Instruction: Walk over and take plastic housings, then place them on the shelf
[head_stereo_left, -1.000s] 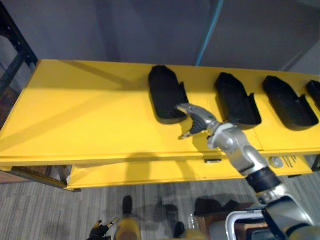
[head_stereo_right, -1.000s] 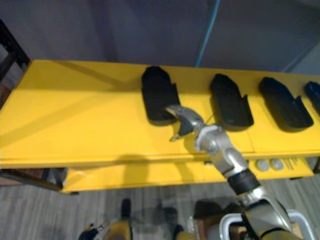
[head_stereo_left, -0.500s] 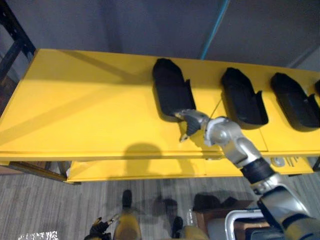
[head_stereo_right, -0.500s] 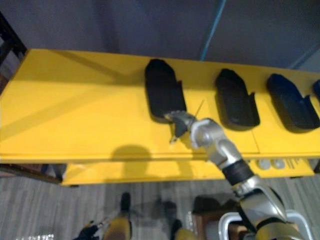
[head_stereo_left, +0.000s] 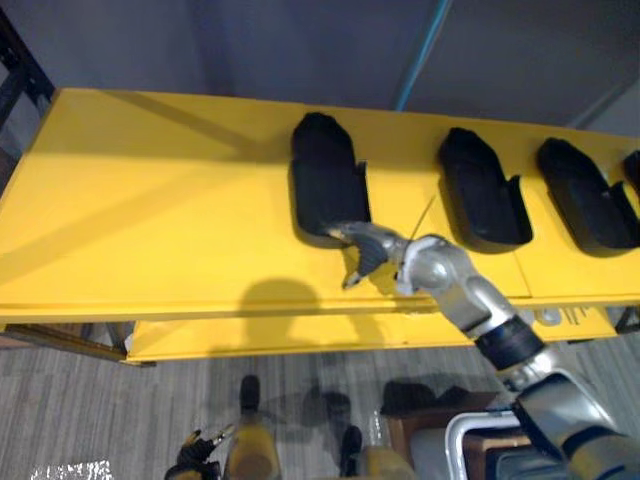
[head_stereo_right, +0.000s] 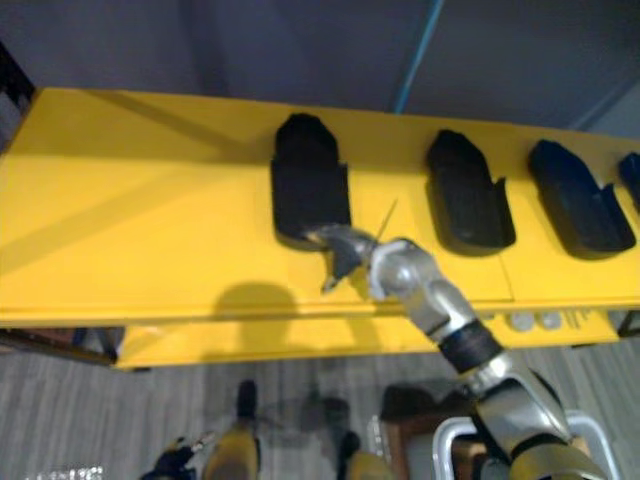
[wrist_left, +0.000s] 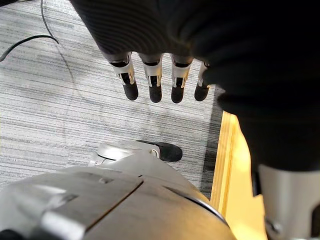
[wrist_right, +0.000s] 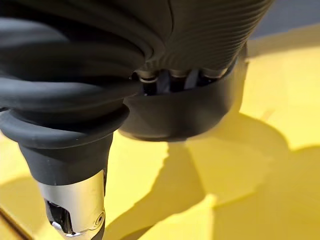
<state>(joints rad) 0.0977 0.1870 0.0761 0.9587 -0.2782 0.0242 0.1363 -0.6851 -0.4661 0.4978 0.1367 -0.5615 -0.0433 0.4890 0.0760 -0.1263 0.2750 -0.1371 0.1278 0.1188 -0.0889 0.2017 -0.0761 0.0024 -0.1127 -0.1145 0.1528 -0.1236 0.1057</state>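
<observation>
We see right hand (head_stereo_left: 368, 252) at leftmost housing (head_stereo_left: 322, 170) by shelf's (head_stereo_left: 150, 190) front edge, grasp we cannot tell, left hand (wrist_left: 155, 85) relaxed beside shelf edge.

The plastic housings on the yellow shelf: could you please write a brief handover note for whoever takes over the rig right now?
Left hand: open, empty, hanging over the floor.
Right hand: at the near end of the leftmost housing; grip cannot be confirmed.
Three more housings lie in a row to its right on the yellow shelf.
Done: approach. Left: finish adjusting the leftmost housing; all four are already on the shelf.
</observation>
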